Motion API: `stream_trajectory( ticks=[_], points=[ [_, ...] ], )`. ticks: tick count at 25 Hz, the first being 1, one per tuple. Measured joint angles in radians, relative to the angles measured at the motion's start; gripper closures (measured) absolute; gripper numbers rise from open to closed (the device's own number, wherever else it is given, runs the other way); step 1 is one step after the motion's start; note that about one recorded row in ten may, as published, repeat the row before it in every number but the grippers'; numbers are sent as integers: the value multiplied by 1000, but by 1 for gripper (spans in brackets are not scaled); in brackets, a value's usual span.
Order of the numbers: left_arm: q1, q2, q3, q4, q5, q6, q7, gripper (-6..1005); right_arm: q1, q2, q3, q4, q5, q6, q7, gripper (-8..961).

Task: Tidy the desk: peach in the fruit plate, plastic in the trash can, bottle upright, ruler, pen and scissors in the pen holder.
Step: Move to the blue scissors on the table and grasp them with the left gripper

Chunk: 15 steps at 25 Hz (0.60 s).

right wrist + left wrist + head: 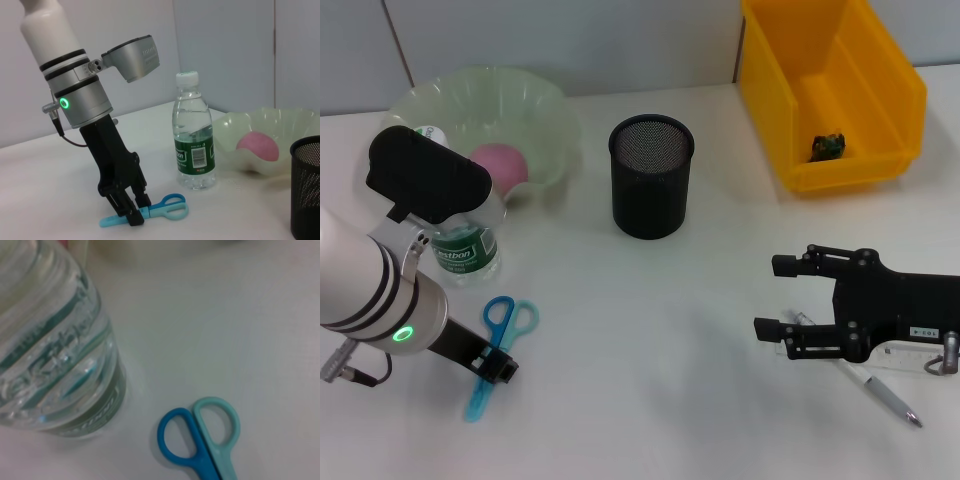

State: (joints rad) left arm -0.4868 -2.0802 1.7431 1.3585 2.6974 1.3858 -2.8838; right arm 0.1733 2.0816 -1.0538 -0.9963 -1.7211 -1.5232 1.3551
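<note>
Left gripper (492, 366) closing on scissors (500, 352) at the desk.
Blades visible past fingers; handles point toward upright bottle (194, 134). Right gripper (782, 297) wide open over pen (880, 392).

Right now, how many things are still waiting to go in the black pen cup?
3. The scissors lie under the left end effector. The pen and clear ruler lie under the right end effector. Inside the pen cup nothing shows.

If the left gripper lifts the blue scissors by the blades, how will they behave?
The small blue and teal scissors look rigid and light. Lying flat, they probably slide rather than roll. With the left gripper down at the blades, the handles may swing open.
</note>
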Motion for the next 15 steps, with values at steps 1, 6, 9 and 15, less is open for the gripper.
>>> stream_trajectory(
  ticks=[1, 6, 9, 15],
  points=[
    [0, 0, 0, 0, 0, 0, 0, 632, 0, 0, 0, 0, 0, 0, 1, 135],
    [-3, 0, 1, -1, 14, 1, 0, 656, -1, 0, 0, -1, 0, 1, 2, 135],
    [-3, 0, 1, 1, 16, 2, 0, 671, -2, 0, 0, -1, 0, 1, 2, 134],
    [-3, 0, 6, 8, 21, 12, 1, 721, -2, 0, 0, -1, 0, 2, 2, 134]
  ],
)
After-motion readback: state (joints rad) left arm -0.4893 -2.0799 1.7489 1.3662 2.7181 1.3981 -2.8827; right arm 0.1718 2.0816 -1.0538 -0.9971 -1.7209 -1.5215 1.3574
